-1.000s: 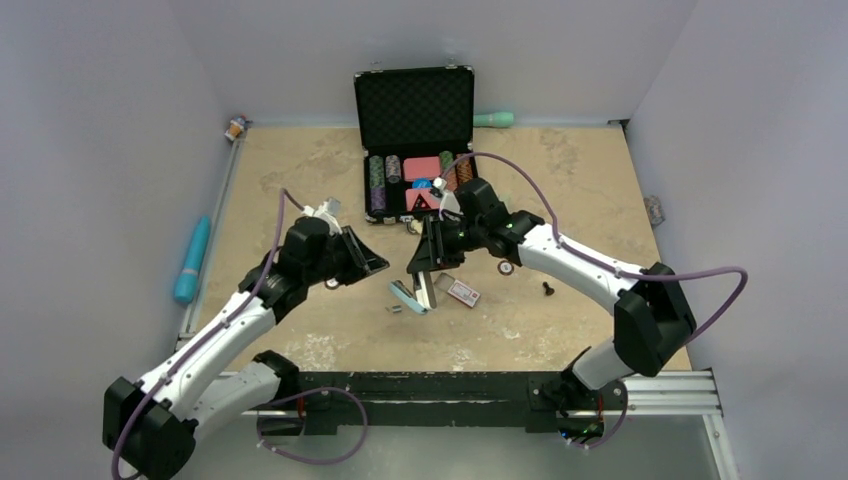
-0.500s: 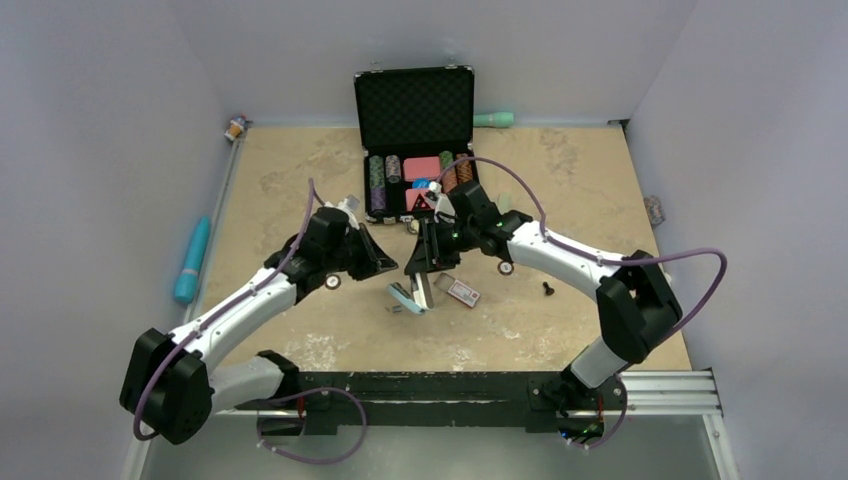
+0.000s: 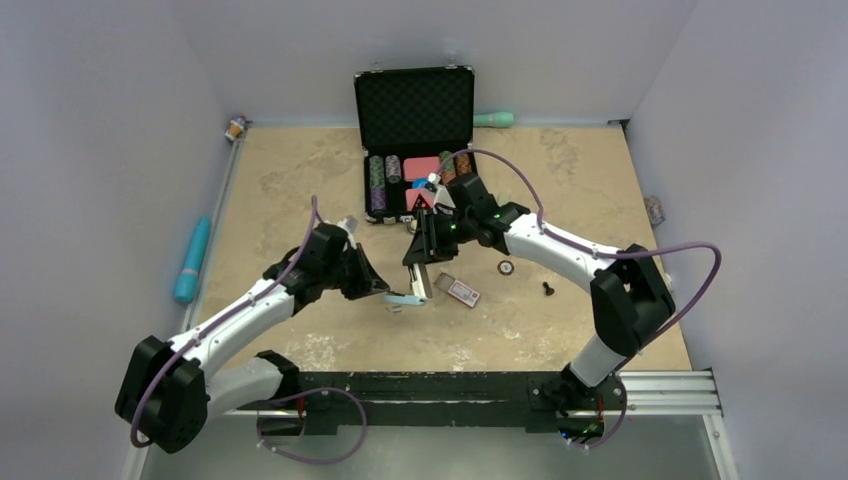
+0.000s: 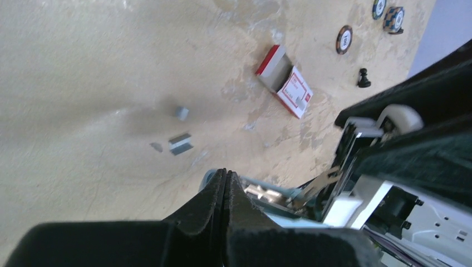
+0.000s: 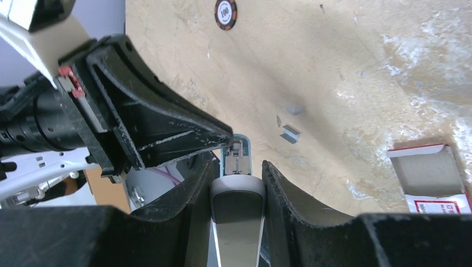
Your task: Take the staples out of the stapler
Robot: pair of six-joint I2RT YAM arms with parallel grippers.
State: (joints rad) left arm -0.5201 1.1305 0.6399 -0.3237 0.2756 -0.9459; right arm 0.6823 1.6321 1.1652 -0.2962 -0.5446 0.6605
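- Staples [image 4: 181, 143] — emptying step, seemingly: pinching the stapler [image 5: 237, 217] in the right hand [image 5: 237, 164].
- Poking the left hand [image 4: 224, 177], fingers pressed together, at its open tray [image 5: 237, 153].
- Lying loose on the surface [image 3: 300, 170] just beside: two small strips.
- Next, probably needing a check for leftovers inside.

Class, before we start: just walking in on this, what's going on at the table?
Two robot arms are working on a stapler. The right gripper has its jaws closed around the stapler's body, holding it. The left gripper, jaws shut, has its tips at the stapler's front end. A few short silver staples already lie loose on the table nearby.
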